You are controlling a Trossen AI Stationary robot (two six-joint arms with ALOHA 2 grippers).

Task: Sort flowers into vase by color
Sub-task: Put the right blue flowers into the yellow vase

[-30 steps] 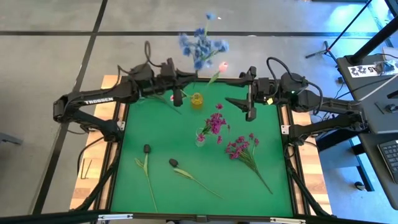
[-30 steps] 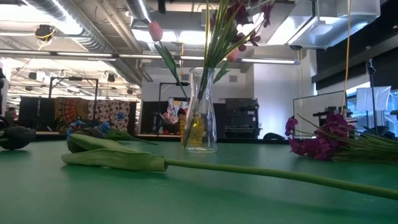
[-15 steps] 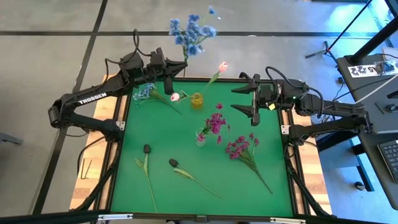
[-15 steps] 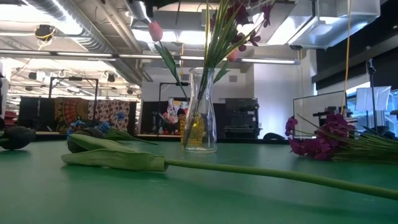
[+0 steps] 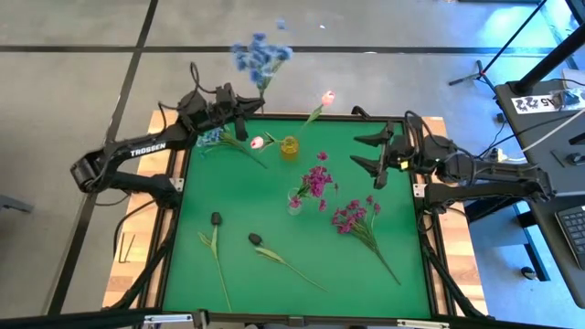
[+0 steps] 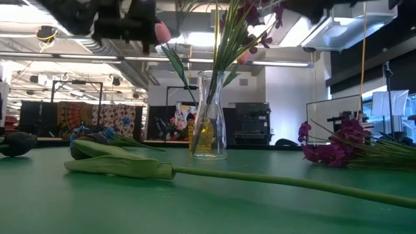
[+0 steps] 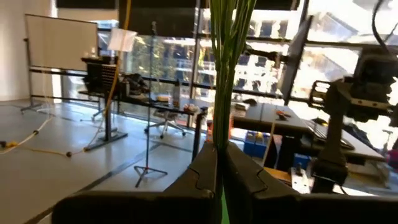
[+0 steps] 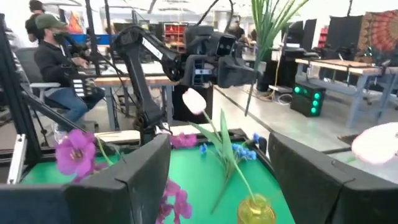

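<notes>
Green table [image 5: 238, 192] in a workshop, left tool [image 5: 239, 123] clamping blue flowers [image 5: 258, 57], right tool [image 5: 377, 155] wide.

Blue flowers [image 5: 257, 55] aloft, some others [image 5: 357, 217] flat.

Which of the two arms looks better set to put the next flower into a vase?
Probably the left. Its end effector is shut on the blue flowers, lifted by the table's far edge near the yellow vase. The right end effector hangs open and holds nothing.

Left gripper [image 5: 239, 117] carried blue flowers [image 5: 257, 57] leftward; right gripper [image 5: 376, 157] retreated.
</notes>
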